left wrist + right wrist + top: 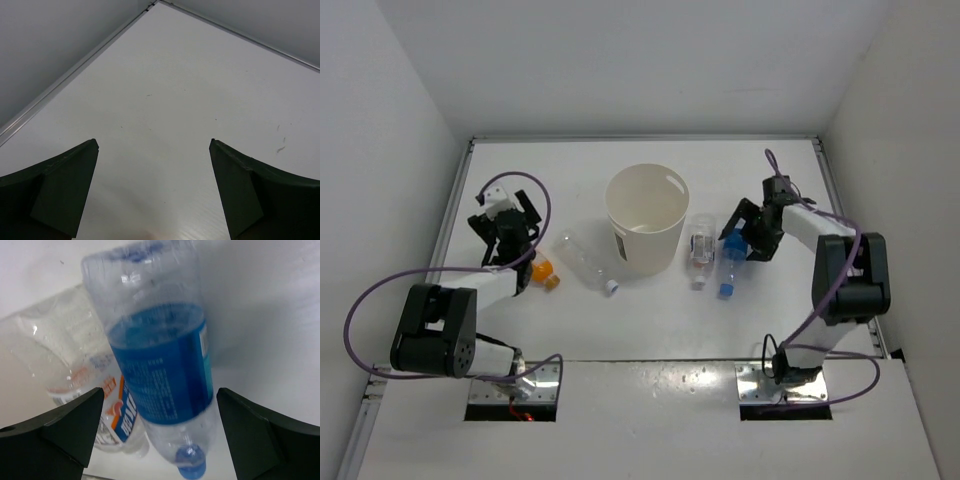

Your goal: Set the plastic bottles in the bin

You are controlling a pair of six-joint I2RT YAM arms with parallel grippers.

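The cream-white bin (646, 216) stands upright in the middle of the table. A blue bottle (729, 267) with a blue cap lies to its right, beside a clear white-capped bottle (701, 246). My right gripper (748, 238) is open over the blue bottle's base end. In the right wrist view the gripper (160, 390) straddles the blue bottle (160, 365), with the clear bottle (70, 355) to the left. Another clear bottle (586, 263) and a short orange bottle (545, 273) lie left of the bin. My left gripper (506, 232) is open and empty (152, 145) above bare table, just beyond the orange bottle.
White walls enclose the table on the left, back and right, with a metal rim (450, 215) along the left edge. The left wrist view shows that rim (75, 72) and the table's corner. Purple cables (380, 290) loop beside both arms.
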